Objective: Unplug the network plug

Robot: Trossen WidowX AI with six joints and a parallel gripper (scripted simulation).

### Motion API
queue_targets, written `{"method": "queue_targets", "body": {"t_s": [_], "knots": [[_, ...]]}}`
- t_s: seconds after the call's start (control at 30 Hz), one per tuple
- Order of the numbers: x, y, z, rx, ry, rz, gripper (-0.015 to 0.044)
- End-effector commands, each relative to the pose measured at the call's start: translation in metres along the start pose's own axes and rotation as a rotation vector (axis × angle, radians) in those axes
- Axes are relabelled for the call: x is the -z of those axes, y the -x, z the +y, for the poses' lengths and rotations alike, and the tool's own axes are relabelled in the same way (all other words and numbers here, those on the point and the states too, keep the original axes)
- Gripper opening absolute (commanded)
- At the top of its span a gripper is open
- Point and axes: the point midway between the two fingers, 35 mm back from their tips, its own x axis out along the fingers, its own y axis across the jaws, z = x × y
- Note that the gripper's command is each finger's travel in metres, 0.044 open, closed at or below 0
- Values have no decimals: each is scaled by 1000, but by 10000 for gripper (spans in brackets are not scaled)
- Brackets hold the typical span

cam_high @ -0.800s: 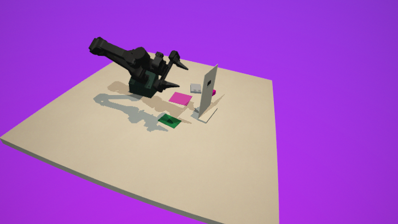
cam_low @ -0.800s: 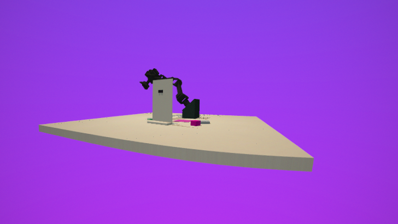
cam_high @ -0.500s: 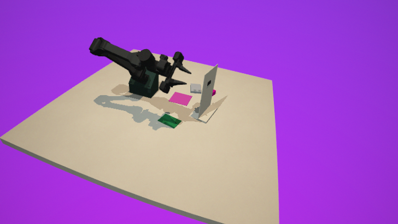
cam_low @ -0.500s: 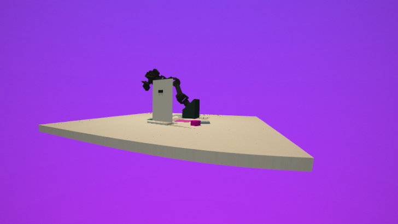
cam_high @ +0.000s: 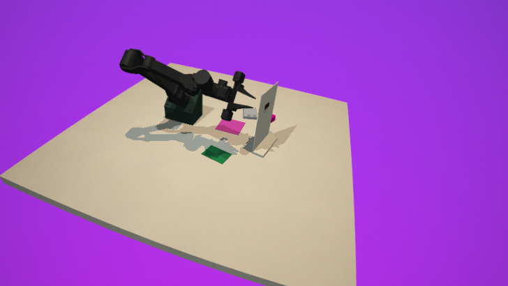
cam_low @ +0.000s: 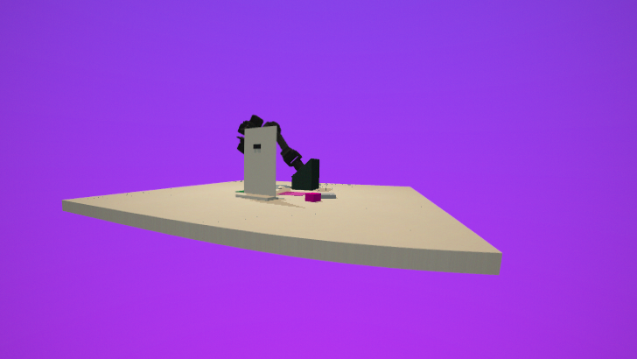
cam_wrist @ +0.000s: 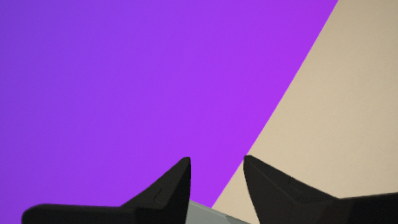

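Observation:
The pale upright panel [cam_high: 264, 121] [cam_low: 262, 173] stands in front of the arm. A small dark shape [cam_high: 266, 105] at its opening marks the socket and plug; the thin tab is too small to make out. The opening [cam_low: 256, 146] is also dark from the panel's other side. My gripper [cam_high: 254, 102] [cam_wrist: 217, 163] is partly open, with nothing between its fingertips. It is raised on the arm's side of the panel, its tips short of the dark shape in the top view. A pink square [cam_high: 232, 125] and a green square [cam_high: 217, 155] lie on the table.
A light grey block [cam_high: 250, 114] [cam_low: 328, 195] lies near the panel. A magenta block [cam_high: 273, 118] [cam_low: 312, 197] lies beyond the panel in the top view. The panel's grey surface [cam_wrist: 207, 216] shows at the wrist view's bottom edge. The panel has a flat foot [cam_high: 267, 150].

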Motion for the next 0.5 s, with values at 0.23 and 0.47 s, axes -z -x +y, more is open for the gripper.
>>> {"method": "queue_targets", "body": {"t_s": [0.23,0.47], "knots": [[59,3,4,-16,-162,51,156],[93,13,7,-26,-263,84,156]]}}
